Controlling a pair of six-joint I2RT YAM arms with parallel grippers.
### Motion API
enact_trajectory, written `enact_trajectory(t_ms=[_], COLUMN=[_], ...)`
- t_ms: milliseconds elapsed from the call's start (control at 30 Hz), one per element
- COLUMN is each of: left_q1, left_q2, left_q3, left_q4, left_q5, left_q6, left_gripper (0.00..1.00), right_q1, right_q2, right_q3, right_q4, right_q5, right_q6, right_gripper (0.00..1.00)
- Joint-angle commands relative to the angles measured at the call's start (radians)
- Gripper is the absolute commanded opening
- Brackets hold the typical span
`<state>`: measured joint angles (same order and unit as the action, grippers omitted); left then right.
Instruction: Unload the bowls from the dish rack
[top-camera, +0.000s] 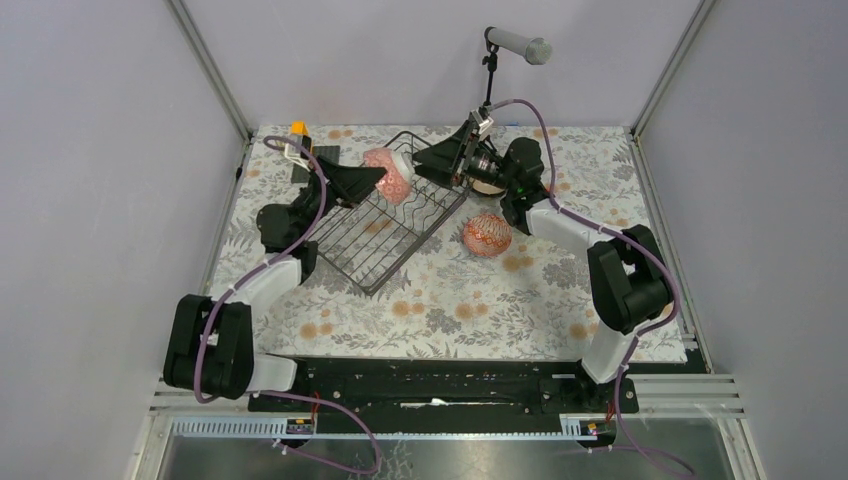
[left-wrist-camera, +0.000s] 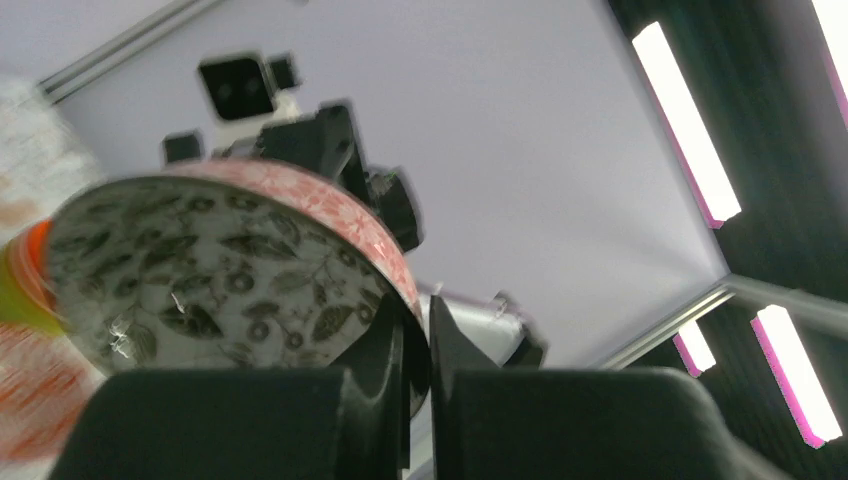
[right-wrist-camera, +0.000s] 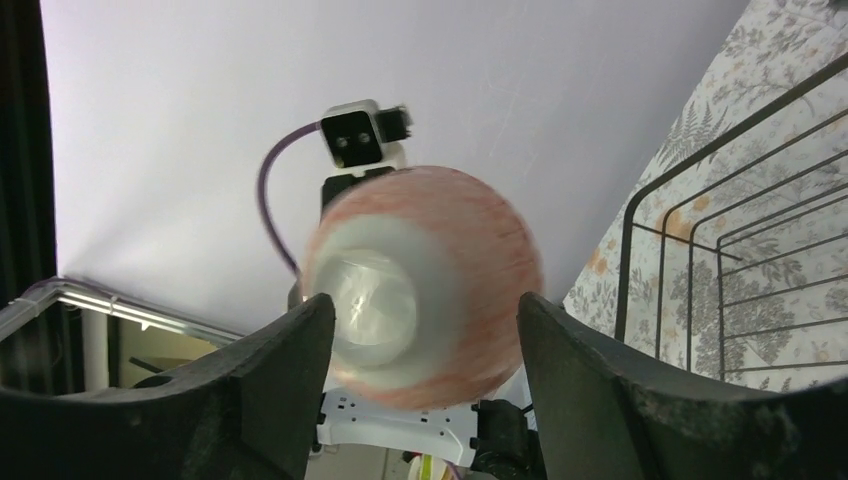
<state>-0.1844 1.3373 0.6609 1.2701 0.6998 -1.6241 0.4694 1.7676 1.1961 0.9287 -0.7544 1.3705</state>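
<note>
The dark wire dish rack (top-camera: 395, 225) lies askew mid-table, and its corner shows in the right wrist view (right-wrist-camera: 722, 262). My left gripper (top-camera: 372, 180) is shut on the rim of the pink speckled bowl (top-camera: 388, 174), held on edge over the rack's far left side. In the left wrist view its fingertips (left-wrist-camera: 417, 322) pinch the bowl's pink rim (left-wrist-camera: 330, 205). My right gripper (top-camera: 443, 160) stands open by the rack's far right corner, facing the pink bowl's base (right-wrist-camera: 425, 285) without touching it. An orange patterned bowl (top-camera: 487, 234) sits upside down on the cloth, right of the rack.
A pale round thing (top-camera: 488, 184) is partly hidden beneath the right wrist. A yellow-orange block (top-camera: 298, 128) and a flat dark plate (top-camera: 305, 168) sit at the far left. Blurred orange and yellow-green shapes (left-wrist-camera: 22, 285) edge the left wrist view. Grey walls enclose the table.
</note>
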Motion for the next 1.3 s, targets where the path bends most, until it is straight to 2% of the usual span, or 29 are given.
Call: enact_trajectory(t_ms=[0,133,200,267,333,367,533,633,767,867,967,1067,1133,1200,1267], left_q1=[-0.016,-0.017,-0.018,-0.018,-0.02,-0.023,-0.085,-0.163,-0.269,-0.354,-0.44,-0.527,-0.56,-0.608,-0.641], left_q2=[-0.004,-0.023,-0.047,-0.078,-0.12,-0.151,-0.25,-0.254,-0.217,-0.201,-0.212,-0.235,-0.249,-0.255,-0.262], left_q3=[0.06,0.064,0.069,0.071,0.07,0.069,0.132,0.198,0.273,0.309,0.312,0.261,0.225,0.21,0.206], left_q4=[0.145,0.11,0.057,-0.027,-0.146,-0.255,-0.773,-0.99,-1.145,-1.236,-1.332,-1.341,-1.333,-1.363,-1.4], left_q5=[0.024,0.033,0.044,0.055,0.058,0.054,-0.06,-0.159,-0.22,-0.239,-0.384,-0.538,-0.488,-0.504,-0.511], left_q6=[-0.002,0.033,0.077,0.141,0.233,0.291,0.662,0.848,1.018,1.191,1.371,1.498,1.628,1.797,1.897], left_gripper=[0.0,0.0,0.0,0.0,0.0,0.0,0.0,0.0,0.0,0.0,0.0,0.0,0.0,0.0,0.0], right_q1=[0.021,0.018,0.015,0.01,0.006,0.004,0.0,0.0,0.0,0.0,0.003,0.032,0.055,0.064,0.069], right_q2=[0.013,0.004,-0.01,-0.033,-0.066,-0.084,-0.183,-0.237,-0.3,-0.331,-0.341,-0.337,-0.336,-0.337,-0.334], right_q3=[0.023,0.02,0.016,0.004,-0.004,-0.006,-0.003,0.003,0.013,0.046,0.105,0.156,0.174,0.177,0.185], right_q4=[0.032,0.011,-0.013,-0.056,-0.136,-0.186,-0.492,-0.665,-0.85,-0.977,-1.124,-1.261,-1.321,-1.341,-1.352], right_q5=[-0.022,-0.019,-0.015,-0.002,0.021,0.041,0.164,0.266,0.375,0.402,0.424,0.483,0.54,0.525,0.485], right_q6=[-0.031,-0.061,-0.092,-0.14,-0.212,-0.27,-0.526,-0.665,-0.8,-0.89,-0.976,-1.066,-1.107,-1.123,-1.137], right_gripper=[0.37,0.65,0.76,0.84,0.87,0.87,0.87,0.86,0.86,0.84,0.76,0.69,0.66,0.61,0.56])
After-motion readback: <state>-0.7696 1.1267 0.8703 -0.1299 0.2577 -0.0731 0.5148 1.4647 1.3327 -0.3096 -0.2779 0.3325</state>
